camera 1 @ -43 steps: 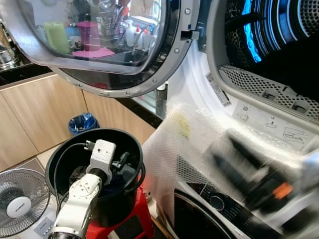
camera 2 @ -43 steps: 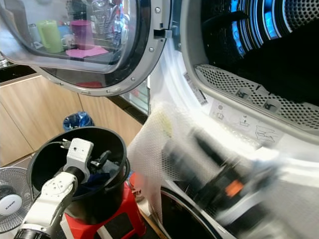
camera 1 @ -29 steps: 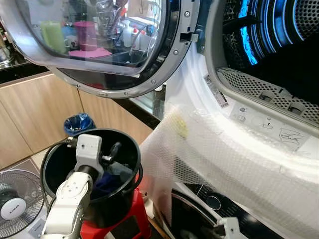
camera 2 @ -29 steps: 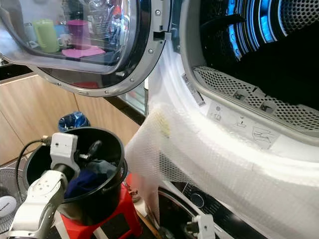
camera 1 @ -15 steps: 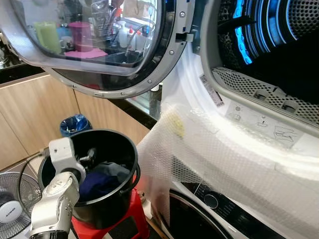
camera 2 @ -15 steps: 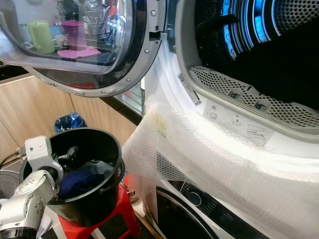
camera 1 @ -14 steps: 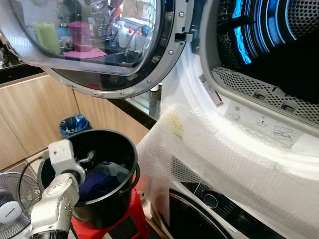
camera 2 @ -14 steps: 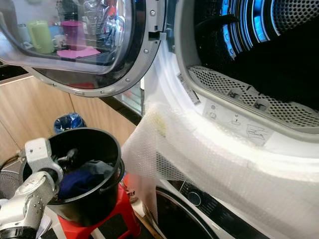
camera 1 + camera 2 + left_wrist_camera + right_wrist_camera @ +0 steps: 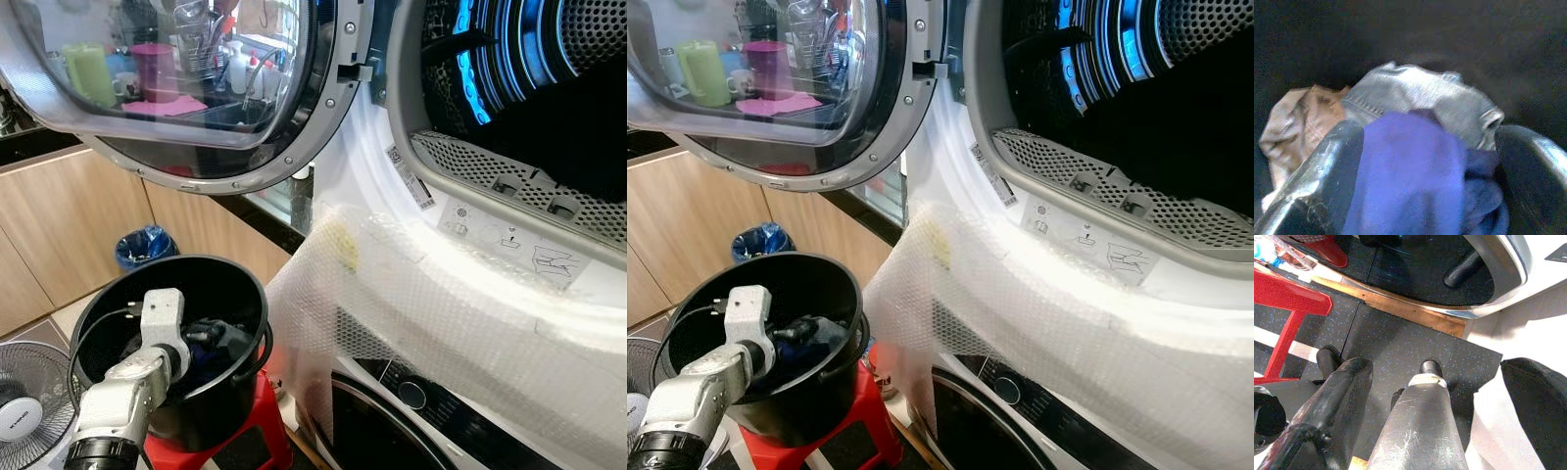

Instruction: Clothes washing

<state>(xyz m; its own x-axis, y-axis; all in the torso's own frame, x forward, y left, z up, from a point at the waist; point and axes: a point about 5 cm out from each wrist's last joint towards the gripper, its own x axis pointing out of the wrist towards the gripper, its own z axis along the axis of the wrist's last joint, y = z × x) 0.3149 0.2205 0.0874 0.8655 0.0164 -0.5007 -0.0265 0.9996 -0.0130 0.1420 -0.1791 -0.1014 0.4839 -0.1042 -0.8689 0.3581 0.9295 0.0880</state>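
No brand or legible text can be read; only small pictogram labels (image 9: pixel 534 257) show on the sill below the dryer drum (image 9: pixel 529 88) at the upper right of the frame. The left gripper (image 9: pixel 1415 181) is down inside the black bucket (image 9: pixel 235 387) at the lower left, its fingers (image 9: pixel 1334 166) spread on either side of a blue garment (image 9: pixel 1405 181), with grey and tan clothes just behind it. The right gripper (image 9: pixel 1449 396) hangs open and empty above the dark floor (image 9: pixel 1400 333) beside the red stool (image 9: pixel 1288 298).
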